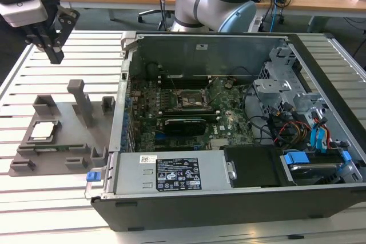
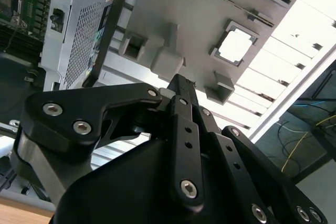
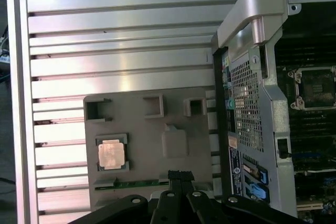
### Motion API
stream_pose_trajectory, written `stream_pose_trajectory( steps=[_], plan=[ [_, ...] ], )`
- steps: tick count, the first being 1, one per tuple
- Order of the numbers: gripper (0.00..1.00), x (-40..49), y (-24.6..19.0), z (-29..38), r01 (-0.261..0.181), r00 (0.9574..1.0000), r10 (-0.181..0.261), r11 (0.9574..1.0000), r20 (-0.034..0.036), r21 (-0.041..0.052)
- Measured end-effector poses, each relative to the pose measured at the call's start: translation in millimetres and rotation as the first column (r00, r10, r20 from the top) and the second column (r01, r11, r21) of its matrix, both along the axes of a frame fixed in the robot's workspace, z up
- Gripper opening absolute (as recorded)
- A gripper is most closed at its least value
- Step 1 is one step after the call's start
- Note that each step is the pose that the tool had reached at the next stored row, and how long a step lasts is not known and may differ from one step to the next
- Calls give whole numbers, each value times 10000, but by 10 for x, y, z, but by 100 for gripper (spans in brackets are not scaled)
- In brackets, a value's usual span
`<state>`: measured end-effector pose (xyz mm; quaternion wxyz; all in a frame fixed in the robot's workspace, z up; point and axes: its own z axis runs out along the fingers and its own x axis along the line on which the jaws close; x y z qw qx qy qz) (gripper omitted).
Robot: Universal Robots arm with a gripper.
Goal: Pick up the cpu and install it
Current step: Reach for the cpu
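The cpu is a small silvery square chip lying flat in a square pocket of the grey plastic tray, at the exterior view's left. Both wrist views look down on the cpu in its pocket. My gripper hangs well above the table, beyond the tray and apart from it. Its black fingers are shut together with nothing between them, as the gripper also appears in the second wrist view. The black square socket frame sits on the motherboard inside the open computer case, and its socket frame stands open.
The open computer case takes up the middle and the exterior view's right, its metal wall rising beside the tray. An upright grey block and smaller blocks stand on the tray. The table is slatted metal. Cables and drive cages fill the case's right.
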<state>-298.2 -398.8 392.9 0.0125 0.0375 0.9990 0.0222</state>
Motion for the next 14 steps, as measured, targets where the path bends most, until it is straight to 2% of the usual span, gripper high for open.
stream_pose_trajectory(
  steps=[7,11,14],
  plan=[
    [11,-99,0,0,-1,10000,1,10000,0,0],
    [11,-217,0,-1,-1,10000,1,10000,-1,0],
    [11,-265,0,-1,-1,10000,1,10000,0,1]
  ],
)
